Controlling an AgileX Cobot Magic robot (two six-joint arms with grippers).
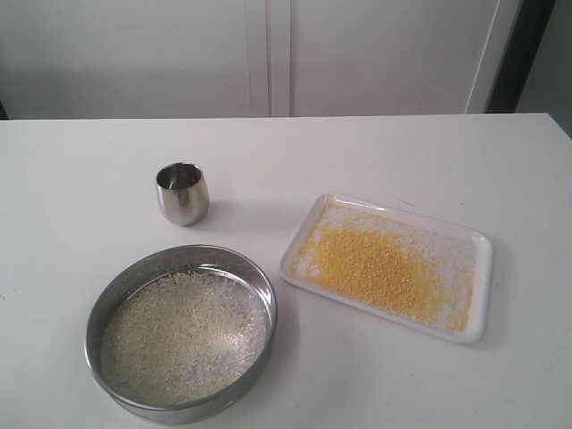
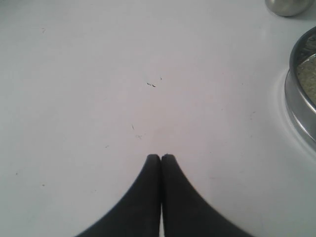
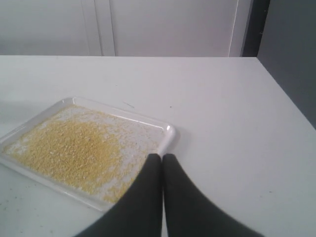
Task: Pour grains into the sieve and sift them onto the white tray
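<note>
Nearest us, the sieve [image 1: 183,409] holds pale grains [image 1: 183,335], the white tray [image 1: 483,277] yellow granules [image 1: 375,268]. Our left fingers [image 2: 153,197] and right fingers [image 3: 148,197] press together, empty; bumping either, we'd scatter grains.

Bright even light; soft shadows; glint on sieve [image 1: 192,259] rim; slight blur.

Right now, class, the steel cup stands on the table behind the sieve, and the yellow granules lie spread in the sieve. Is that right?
Not quite: the exterior view shows the yellow granules spread on the white tray; the sieve holds pale grains. The steel cup does stand on the table behind the sieve.
</note>
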